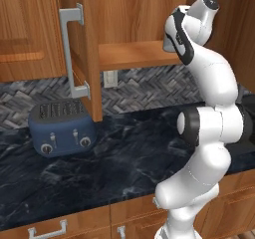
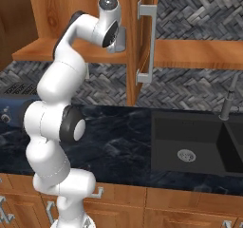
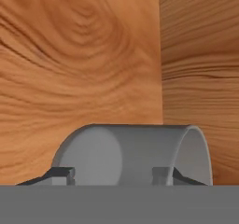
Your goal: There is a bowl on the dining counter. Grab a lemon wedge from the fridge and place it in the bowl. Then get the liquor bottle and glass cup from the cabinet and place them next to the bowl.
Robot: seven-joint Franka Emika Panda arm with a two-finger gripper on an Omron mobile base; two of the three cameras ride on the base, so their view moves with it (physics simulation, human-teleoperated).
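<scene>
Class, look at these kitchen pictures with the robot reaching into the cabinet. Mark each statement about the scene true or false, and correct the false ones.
1. A blue toaster stands on the dark counter. True.
2. The cabinet door is closed. False: it stands open, with the arm reaching inside.
3. The glass cup lies between the gripper fingertips in the hand view. True.
4. The sink is full of dishes. False: its basin shows only a drain.
5. The wall behind the counter is plain white. False: it has grey herringbone tile.
</scene>
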